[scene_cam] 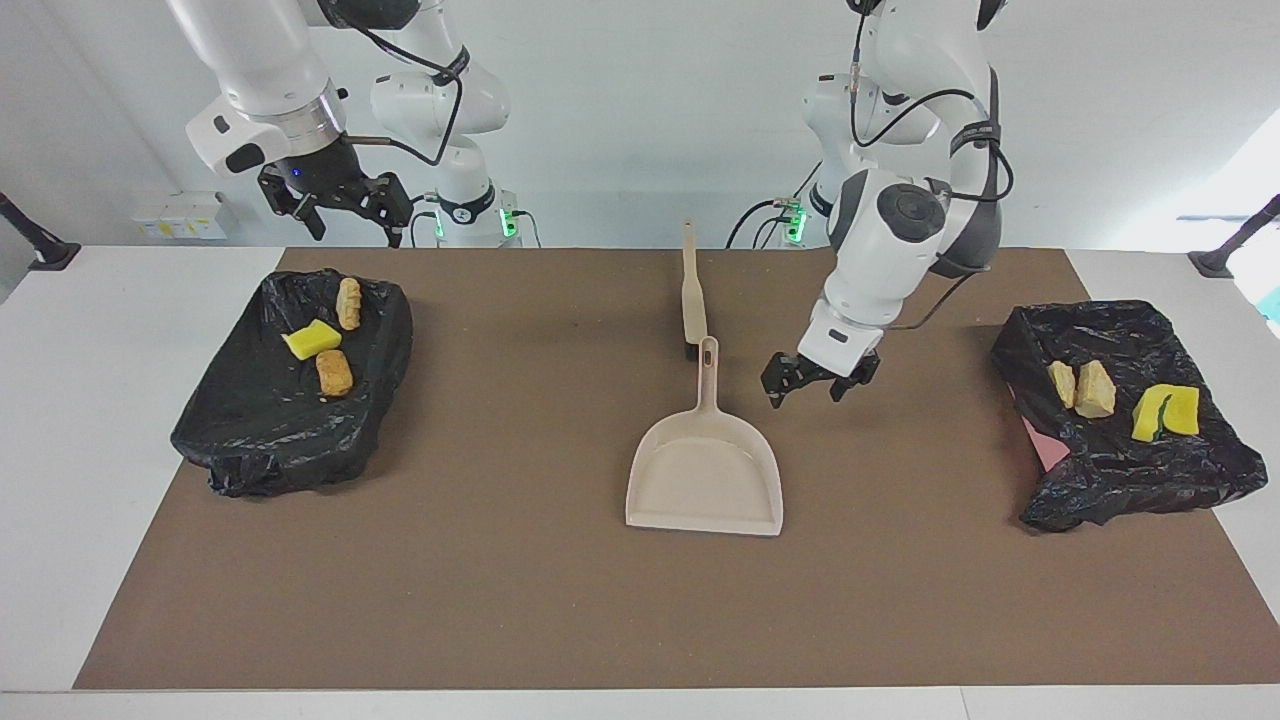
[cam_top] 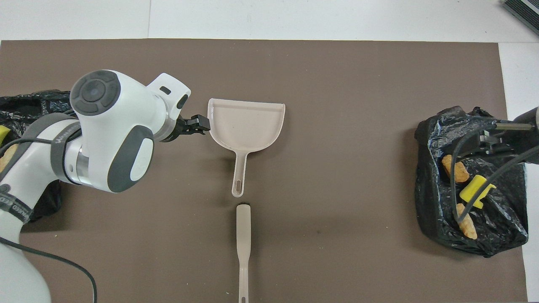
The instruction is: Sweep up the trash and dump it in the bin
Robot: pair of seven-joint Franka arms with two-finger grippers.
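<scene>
Trash [scene_cam: 322, 345] lies in my two black bins [scene_cam: 290, 400], none on the surface, so sweeping and dumping look done: my left gripper [scene_cam: 820, 380] hangs spread and empty beside the dustpan [scene_cam: 705, 470], my right gripper [scene_cam: 340, 205] spread above one bin.

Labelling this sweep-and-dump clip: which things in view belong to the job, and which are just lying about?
Job:
- trash bits, all lying in the bins: yellow sponge, bread lump
- two black-lined bins
- dustpan, empty
- brush

Lying about:
- brown mat
- pink edge showing under one bin's liner
</scene>
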